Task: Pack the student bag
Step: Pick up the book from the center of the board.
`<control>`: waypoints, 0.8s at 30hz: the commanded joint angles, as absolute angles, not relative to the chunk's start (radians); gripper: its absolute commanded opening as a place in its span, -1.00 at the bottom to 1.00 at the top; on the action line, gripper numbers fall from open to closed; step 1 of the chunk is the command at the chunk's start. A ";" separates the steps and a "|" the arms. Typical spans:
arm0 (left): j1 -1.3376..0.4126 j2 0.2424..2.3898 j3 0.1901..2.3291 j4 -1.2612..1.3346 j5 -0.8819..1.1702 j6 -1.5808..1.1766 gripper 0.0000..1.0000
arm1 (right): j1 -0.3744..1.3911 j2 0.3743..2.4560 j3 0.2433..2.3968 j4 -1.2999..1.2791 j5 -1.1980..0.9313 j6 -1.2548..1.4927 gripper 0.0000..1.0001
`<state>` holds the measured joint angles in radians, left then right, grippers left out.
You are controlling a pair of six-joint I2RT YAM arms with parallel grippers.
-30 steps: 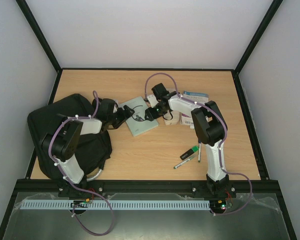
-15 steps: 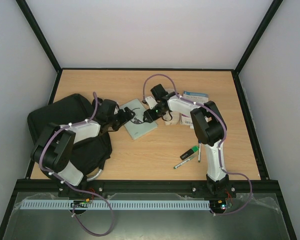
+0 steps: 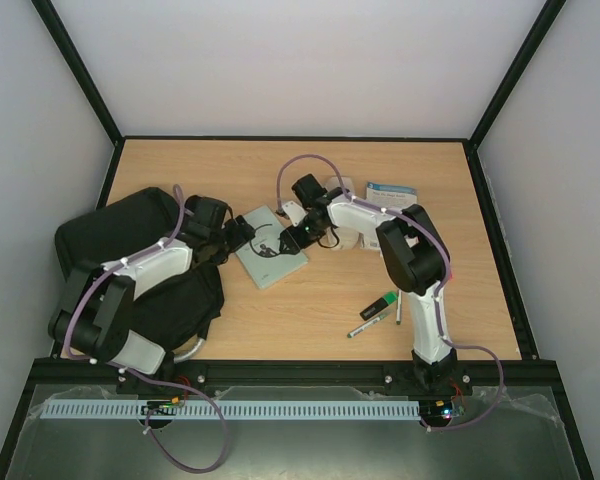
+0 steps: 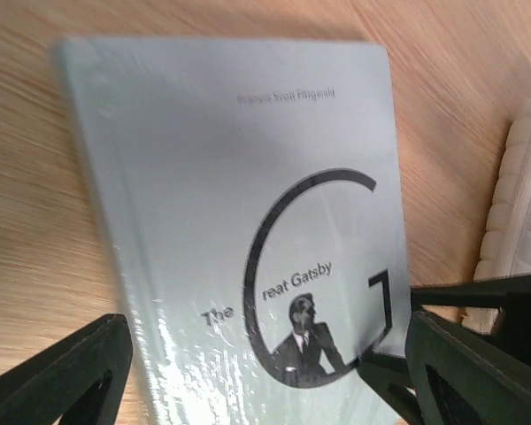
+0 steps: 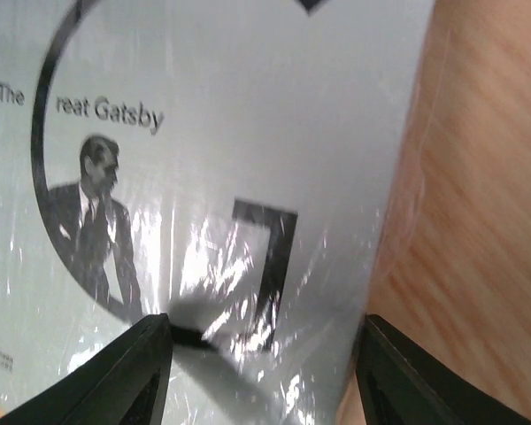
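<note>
Student bag (image 3: pixel 120 225): large, black, soft crumpled fabric, slumped along the left edge of the worktop (image 3: pixel 280 320) down to the near-left corner. A grey curved loop handle (image 3: pixel 190 348) pokes out at the near edge. The left arm reaches across the bag.

Book (image 3: pixel 272 262): flat rectangle with a pale grey-green cover in glossy, wrinkled shrink-wrap. It has a big black "G" outline, the title "The Great Gatsby" and a small figure of a man in a suit. It lies flat mid-worktop, just beside the bag's right side.

Left gripper (image 3: pixel 243 233): jaws wide apart, holding nothing, black fingers (image 4: pixel 62 372) spread past both long sides of the book. Cannot tell if they touch it.

Right gripper (image 3: pixel 292 236): jaws about half apart over the book's right corner, one finger (image 5: pixel 133 372) above the cover and the other above bare wood. No pinch visible.

White boxes (image 3: pixel 365 238) sit right of the book, with a blue-and-white box (image 3: pixel 392 192) behind them toward the far edge. A green highlighter (image 3: pixel 383 302) and thin pens (image 3: pixel 365 325) lie toward the near-right.

Worktop is light wood-grain laminate, matte. Plain pale walls (image 3: pixel 300 60), black frame posts (image 3: pixel 80 70).
</note>
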<state>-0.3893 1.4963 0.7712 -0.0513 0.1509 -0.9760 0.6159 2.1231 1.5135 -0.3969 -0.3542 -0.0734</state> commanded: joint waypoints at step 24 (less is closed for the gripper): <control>-0.273 1.655 0.834 -0.151 0.176 -0.818 0.77 | 0.604 2.096 1.548 -0.488 -0.297 -0.018 -0.24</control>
<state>-0.2859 1.6169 0.8654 -0.1963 0.1188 -0.7815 0.6071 2.0941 1.5444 -0.4911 -0.3264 -0.0338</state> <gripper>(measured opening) 0.891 0.403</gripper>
